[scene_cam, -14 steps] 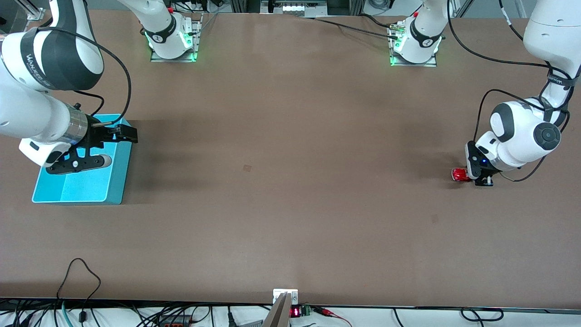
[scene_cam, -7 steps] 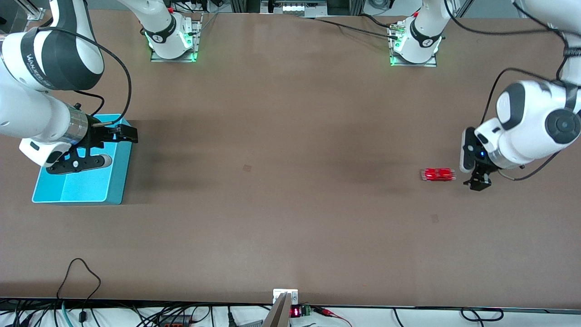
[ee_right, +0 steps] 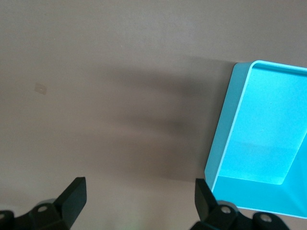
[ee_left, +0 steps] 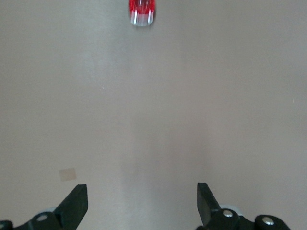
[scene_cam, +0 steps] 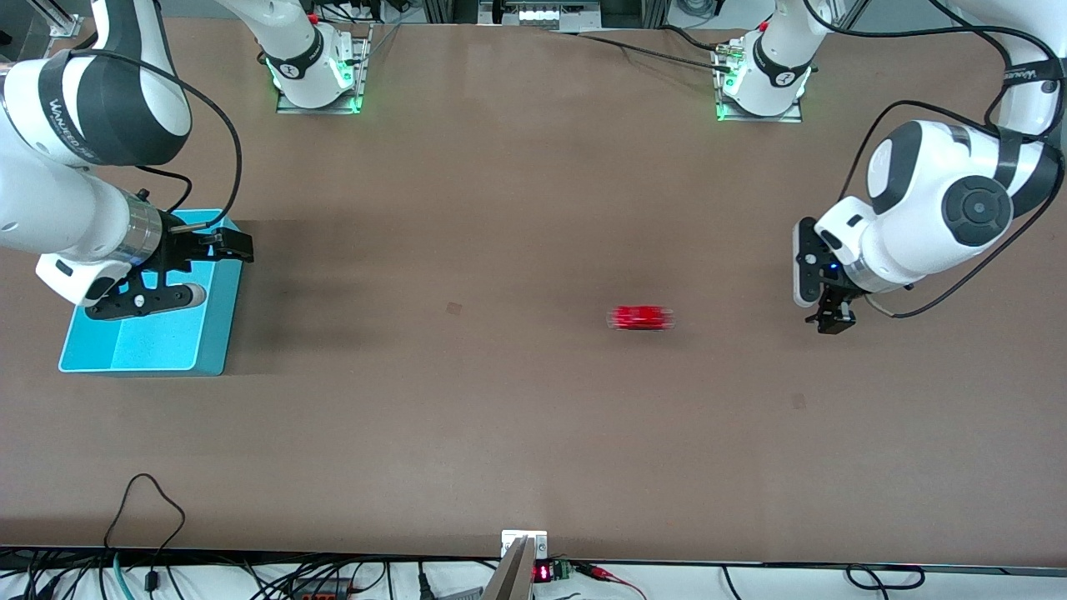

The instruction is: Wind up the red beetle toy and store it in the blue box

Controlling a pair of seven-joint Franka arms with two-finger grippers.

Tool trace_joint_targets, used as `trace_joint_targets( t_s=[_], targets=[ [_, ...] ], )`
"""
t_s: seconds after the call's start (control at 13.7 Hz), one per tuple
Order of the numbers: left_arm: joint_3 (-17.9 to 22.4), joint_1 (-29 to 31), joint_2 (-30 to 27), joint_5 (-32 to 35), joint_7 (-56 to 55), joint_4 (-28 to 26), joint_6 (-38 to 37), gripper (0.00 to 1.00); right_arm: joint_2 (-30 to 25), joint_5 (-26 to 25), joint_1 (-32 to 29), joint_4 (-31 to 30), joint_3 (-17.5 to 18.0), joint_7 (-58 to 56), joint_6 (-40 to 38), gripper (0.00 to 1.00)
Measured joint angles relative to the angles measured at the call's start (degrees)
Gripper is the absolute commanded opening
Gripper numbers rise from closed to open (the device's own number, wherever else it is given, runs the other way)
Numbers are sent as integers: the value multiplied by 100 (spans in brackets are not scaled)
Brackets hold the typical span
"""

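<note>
Left hand (scene_cam: 825,321) open; right hand (scene_cam: 218,247) open over blue box (scene_cam: 142,346) edge; red beetle toy (scene_cam: 640,317) blurred, mid-table.

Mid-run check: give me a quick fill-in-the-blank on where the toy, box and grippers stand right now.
The red beetle toy sits on the bare ____.
The left gripper has its fingers ____.
The right gripper hovers over the blue ____.
Inside, the blue box holds ____ toy.

Missing words: table; open; box; no

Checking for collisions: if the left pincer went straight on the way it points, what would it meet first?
Probably bare table. The open left pincer points down at it; the red beetle toy lies ahead, apart.
</note>
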Motion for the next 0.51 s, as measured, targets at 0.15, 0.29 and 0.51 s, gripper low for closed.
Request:
trace_joint_targets(
  t_s=[0.15, 0.29, 0.51],
  targets=[
    [-4, -69, 0, -19, -880, 94, 6, 100, 0, 0, 1, 0, 0, 0, 0, 100],
    [-5, -105, 0, -23, -2183, 264, 8, 100, 0, 0, 1, 0, 1, 0, 0, 100],
    [28, -123, 0, -18, -4173, 572, 10, 100, 0, 0, 2, 0, 2, 0, 0, 100]
  ],
)
